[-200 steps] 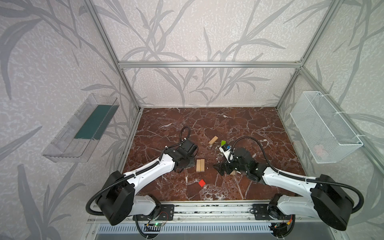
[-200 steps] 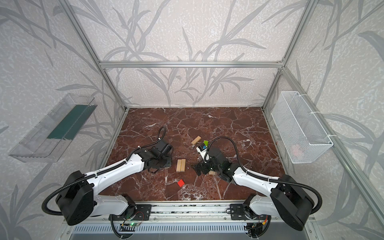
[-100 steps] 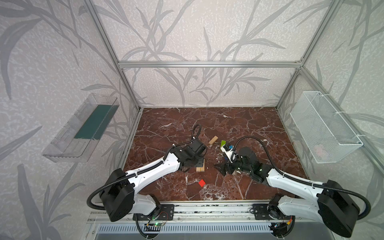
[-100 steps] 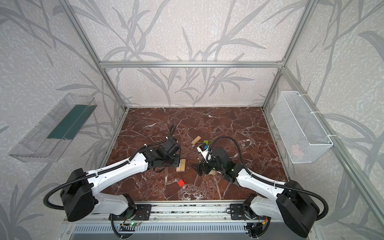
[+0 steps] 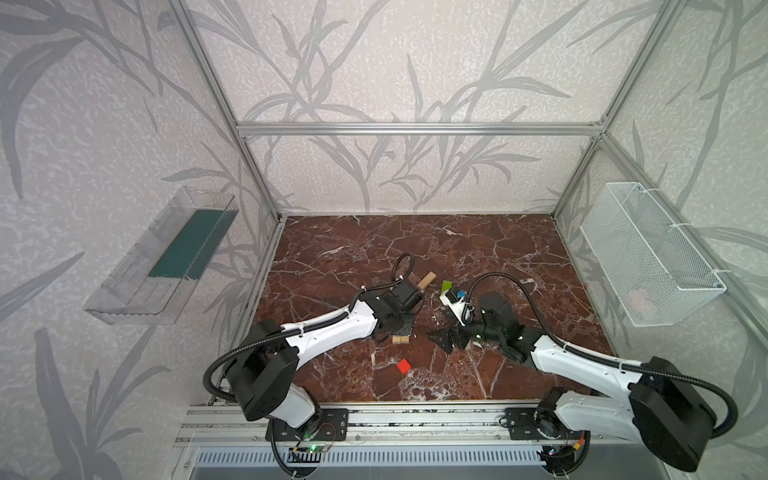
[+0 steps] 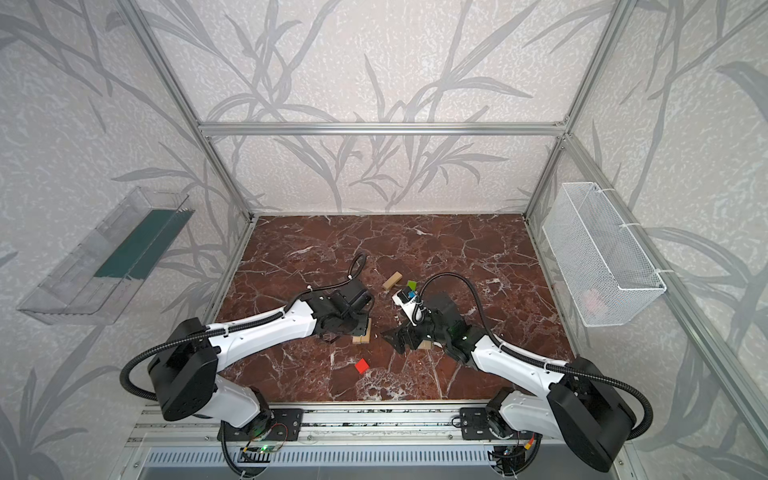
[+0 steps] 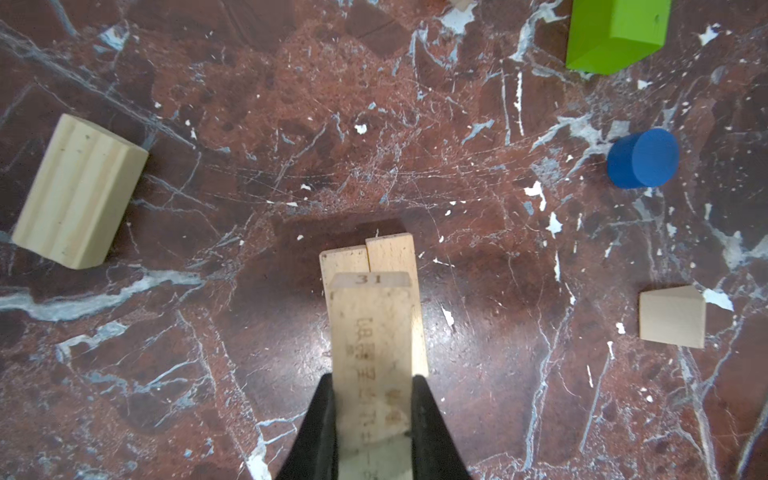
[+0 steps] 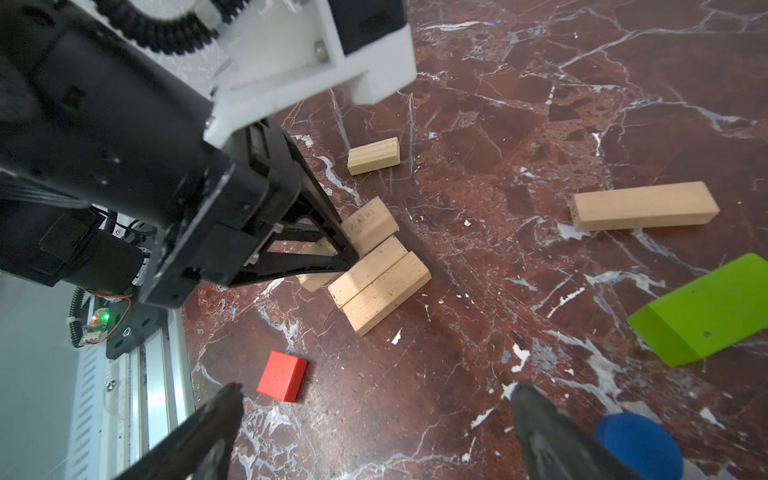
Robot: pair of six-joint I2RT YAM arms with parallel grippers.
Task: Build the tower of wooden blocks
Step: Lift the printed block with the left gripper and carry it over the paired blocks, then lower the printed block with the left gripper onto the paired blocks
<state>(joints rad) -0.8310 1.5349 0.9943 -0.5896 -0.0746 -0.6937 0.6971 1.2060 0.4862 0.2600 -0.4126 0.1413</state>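
Note:
My left gripper [image 7: 372, 380] is shut on a pale wood plank [image 7: 376, 332] and holds it low over two pale planks [image 7: 368, 255] lying side by side on the floor [image 5: 400, 340]. I cannot tell whether it touches them. My right gripper [image 8: 376, 395] stands open and empty well above the floor [image 5: 446, 338], right of that pair [image 8: 380, 284]. The red cube [image 8: 282, 376] lies near its one finger [image 5: 403, 366], the blue piece [image 8: 636, 440] by the other. A lime-green block [image 7: 615, 33], a pale pointed piece [image 7: 671, 316] and another plank [image 5: 427, 281] lie loose.
A short pale block [image 8: 374, 156] lies beyond the left gripper. A white wire basket [image 5: 648, 257] hangs on the right wall and a clear tray [image 5: 166, 257] on the left wall. A metal rail [image 5: 415, 415] runs along the front edge.
My left arm has swung right with the plank in its grip, from beside the pair of planks to over them. The right gripper has shifted only slightly and stays open.

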